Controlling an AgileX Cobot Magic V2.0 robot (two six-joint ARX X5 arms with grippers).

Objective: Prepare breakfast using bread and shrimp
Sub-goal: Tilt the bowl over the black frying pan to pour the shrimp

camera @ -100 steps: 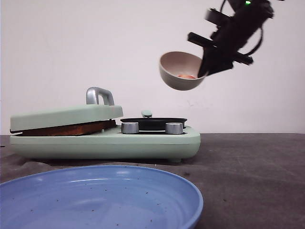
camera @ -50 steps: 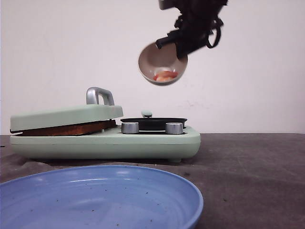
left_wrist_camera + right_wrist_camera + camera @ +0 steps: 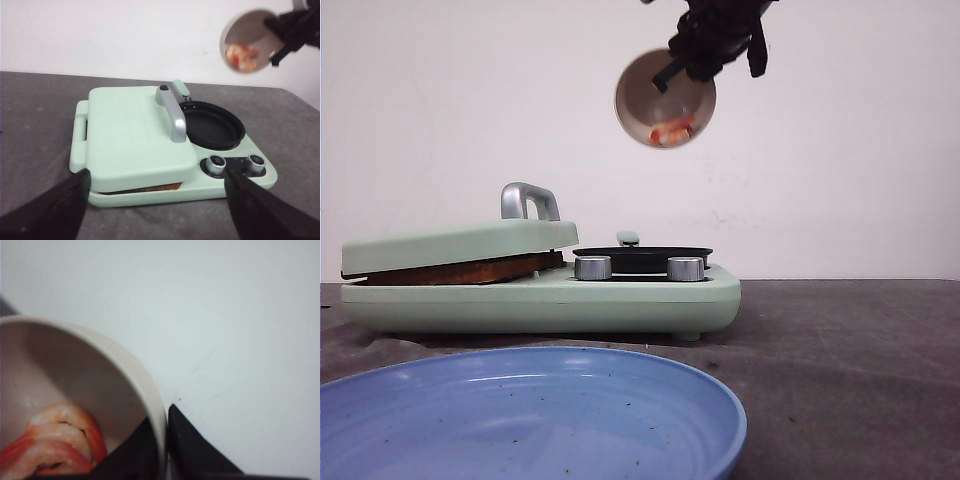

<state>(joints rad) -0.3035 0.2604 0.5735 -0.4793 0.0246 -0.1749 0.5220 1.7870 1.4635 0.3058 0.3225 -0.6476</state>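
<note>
- Right gripper (image 3: 672, 68) clamped on rim of beige bowl (image 3: 663, 98), one finger inside, one outside; bowl tipped on its side, mouth twd camera.
- Shrimp (image 3: 671, 130) lying against bowl's lower wall, just below the fingers.
- Black frying pan (image 3: 214, 129) well below bowl, in mint breakfast maker (image 3: 620, 295).
- Bread (image 3: 460, 270) pressed under maker's closed lid (image 3: 135, 130), down and to left of right gripper; only a browned edge visible.
- Left gripper (image 3: 157, 207) spread wide, holding nothing, near side of maker.
- Blue plate (image 3: 520, 415) nearest camera.

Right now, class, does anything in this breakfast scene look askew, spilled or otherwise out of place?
Nothing has spilled. The bowl, held by the right gripper above the black pan, is tipped nearly onto its side, yet the shrimp sit inside at its lower rim. The press lid rests slightly ajar on the bread.
</note>
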